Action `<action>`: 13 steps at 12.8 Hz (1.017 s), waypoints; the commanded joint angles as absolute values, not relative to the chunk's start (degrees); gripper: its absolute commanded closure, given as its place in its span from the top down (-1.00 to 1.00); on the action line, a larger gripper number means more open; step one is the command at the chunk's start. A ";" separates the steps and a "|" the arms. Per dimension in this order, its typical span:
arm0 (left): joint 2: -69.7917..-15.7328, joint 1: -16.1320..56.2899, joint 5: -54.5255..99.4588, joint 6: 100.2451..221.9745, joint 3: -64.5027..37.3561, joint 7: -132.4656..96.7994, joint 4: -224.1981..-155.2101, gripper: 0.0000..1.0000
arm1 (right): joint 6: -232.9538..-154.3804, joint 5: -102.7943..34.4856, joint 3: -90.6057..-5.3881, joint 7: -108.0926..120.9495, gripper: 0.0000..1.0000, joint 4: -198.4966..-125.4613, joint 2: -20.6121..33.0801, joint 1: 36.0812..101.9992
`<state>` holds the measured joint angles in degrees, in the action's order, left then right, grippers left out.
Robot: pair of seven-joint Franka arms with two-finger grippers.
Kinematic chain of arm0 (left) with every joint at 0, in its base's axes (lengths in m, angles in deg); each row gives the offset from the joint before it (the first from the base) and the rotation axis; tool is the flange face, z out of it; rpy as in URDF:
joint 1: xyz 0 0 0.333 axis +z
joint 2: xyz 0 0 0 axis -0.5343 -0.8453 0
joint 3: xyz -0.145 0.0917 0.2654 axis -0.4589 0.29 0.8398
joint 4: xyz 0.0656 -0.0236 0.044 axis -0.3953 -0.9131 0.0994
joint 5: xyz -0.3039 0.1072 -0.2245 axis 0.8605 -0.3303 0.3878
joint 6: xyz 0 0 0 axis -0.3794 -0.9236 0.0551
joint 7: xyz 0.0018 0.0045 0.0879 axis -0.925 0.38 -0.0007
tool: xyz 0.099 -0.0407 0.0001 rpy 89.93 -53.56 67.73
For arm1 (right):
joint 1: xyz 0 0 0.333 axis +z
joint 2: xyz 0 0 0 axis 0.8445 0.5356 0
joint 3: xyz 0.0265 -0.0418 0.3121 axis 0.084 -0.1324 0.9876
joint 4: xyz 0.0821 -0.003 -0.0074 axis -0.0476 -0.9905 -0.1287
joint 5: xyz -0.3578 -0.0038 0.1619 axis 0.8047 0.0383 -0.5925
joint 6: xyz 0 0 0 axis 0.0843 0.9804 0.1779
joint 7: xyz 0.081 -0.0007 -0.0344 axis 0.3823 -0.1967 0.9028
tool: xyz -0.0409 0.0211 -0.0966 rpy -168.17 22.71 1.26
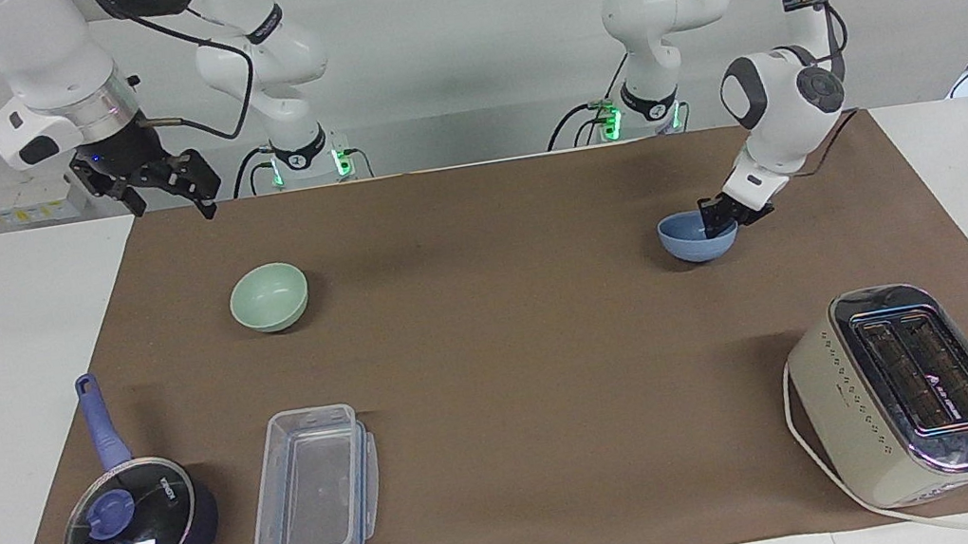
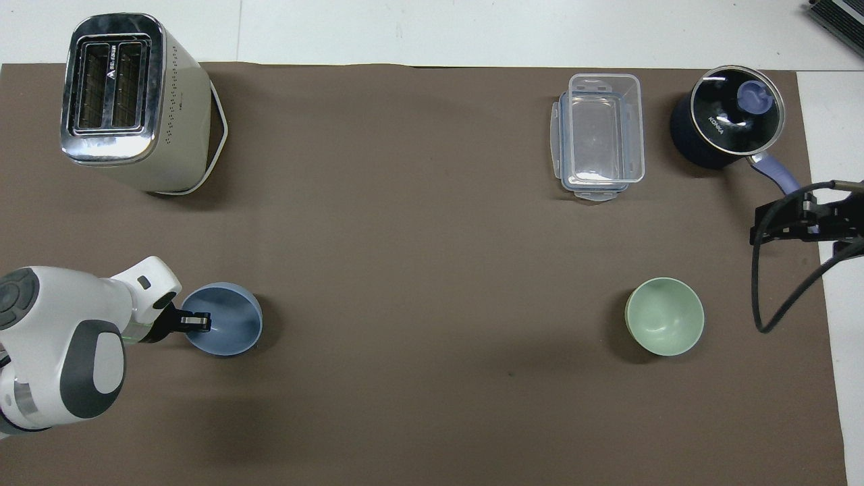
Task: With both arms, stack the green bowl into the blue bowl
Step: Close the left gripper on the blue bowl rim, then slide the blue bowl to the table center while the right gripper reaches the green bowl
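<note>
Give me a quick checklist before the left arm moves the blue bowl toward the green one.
1. Left gripper shut on the blue bowl rim: not yet, it is still closing.
2. Blue bowl level: not ok, it looks tipped.
3. Blue bowl clear of the mat: not yet.
4. Green bowl upright, empty and free: ok.
5. Path between the bowls free of things: ok.
6. Right gripper open, waiting in the air above the mat's side edge near the green bowl: ok.
</note>
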<state>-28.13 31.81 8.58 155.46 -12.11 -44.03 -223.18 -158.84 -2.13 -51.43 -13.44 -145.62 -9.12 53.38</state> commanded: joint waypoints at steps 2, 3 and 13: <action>-30.67 32.03 8.75 150.81 -11.60 -43.82 -218.61 -1.00 | -159.21 -2.33 -51.24 -11.68 1.00 -147.44 -10.78 52.52; -31.38 32.03 8.84 148.52 -11.60 -43.82 -216.49 -1.00 | -159.21 -2.33 -51.24 -11.68 1.00 -147.52 -10.78 52.52; -32.09 23.53 17.28 134.34 -12.39 -30.23 -205.75 -1.00 | -162.10 -2.33 -51.24 -12.73 1.00 -151.38 -12.79 52.87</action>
